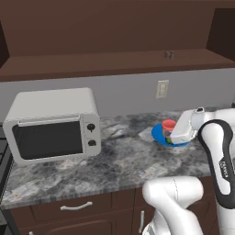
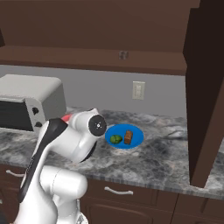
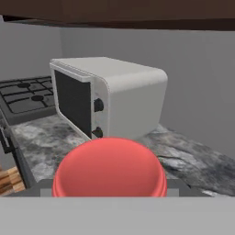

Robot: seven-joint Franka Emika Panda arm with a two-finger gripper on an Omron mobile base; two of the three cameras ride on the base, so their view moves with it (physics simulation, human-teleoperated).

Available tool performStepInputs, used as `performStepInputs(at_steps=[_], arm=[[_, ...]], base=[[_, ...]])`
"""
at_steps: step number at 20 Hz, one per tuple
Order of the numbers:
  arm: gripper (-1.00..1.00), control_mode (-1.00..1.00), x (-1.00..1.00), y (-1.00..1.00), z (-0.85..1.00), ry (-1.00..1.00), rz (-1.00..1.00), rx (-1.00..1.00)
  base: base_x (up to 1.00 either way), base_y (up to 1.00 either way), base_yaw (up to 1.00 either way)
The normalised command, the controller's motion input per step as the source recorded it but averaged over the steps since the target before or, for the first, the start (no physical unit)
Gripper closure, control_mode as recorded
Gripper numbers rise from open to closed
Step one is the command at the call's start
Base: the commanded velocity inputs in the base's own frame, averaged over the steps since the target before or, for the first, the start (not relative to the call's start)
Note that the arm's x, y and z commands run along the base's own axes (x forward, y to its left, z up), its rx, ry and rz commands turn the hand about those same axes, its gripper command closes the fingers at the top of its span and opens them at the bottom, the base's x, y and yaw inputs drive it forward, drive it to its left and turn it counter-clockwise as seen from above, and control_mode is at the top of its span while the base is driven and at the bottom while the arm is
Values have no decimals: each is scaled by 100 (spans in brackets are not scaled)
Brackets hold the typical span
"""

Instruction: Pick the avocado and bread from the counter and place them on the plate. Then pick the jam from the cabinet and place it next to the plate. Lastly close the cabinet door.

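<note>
The avocado [image 2: 116, 139] and bread [image 2: 128, 137] already sit on the plate [image 2: 136, 133]. My hand [image 1: 170, 136] seems clamped on the jam [image 3: 109, 167], low over the countertop [image 1: 124, 160] beside the plate. The cabinet door [image 2: 205, 105] remains open.

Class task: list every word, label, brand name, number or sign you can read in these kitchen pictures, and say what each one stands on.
Readable text: none.
White robot arm: small dark lettering on its black link, too blurred to read.
White boxy microwave: two black knobs, no legible markings.
Red-lidded pinkish jam jar: no label visible.
Cream wall outlet plate: blank.
</note>
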Motion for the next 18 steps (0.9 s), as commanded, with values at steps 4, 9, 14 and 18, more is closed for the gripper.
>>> performStepInputs(at_steps=[4, 9, 14, 18], arm=[[100, -100, 10, -10, -42, 0, -2, 0], [100, -100, 12, -7, -47, 0, -2, 0], [100, -100, 6, -4, -45, 0, -3, 0], [100, -100, 3, 0, -45, 0, -4, 0]], base=[[0, 0, 0], [0, 0, 0], [0, 0, 0], [0, 0, 0]])
